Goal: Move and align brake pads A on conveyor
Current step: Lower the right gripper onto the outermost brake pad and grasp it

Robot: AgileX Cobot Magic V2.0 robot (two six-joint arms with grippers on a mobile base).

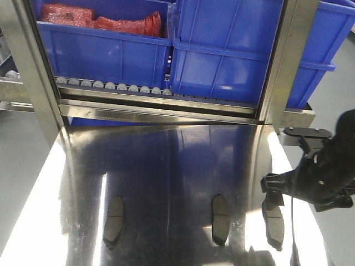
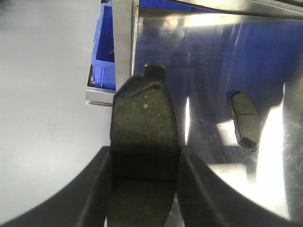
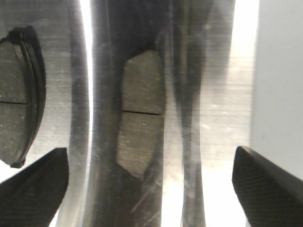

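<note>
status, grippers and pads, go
Left gripper shut on one pad. Right gripper open over second pad on steel table. Nothing blocking it.

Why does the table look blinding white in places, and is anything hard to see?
Front view: the steel table mirrors the blue bins and blows out white along both sides. Left wrist view: the held brake pad looms large and dim, with white glare at lower right. Right wrist view: bright streaks flank the middle brake pad.
</note>
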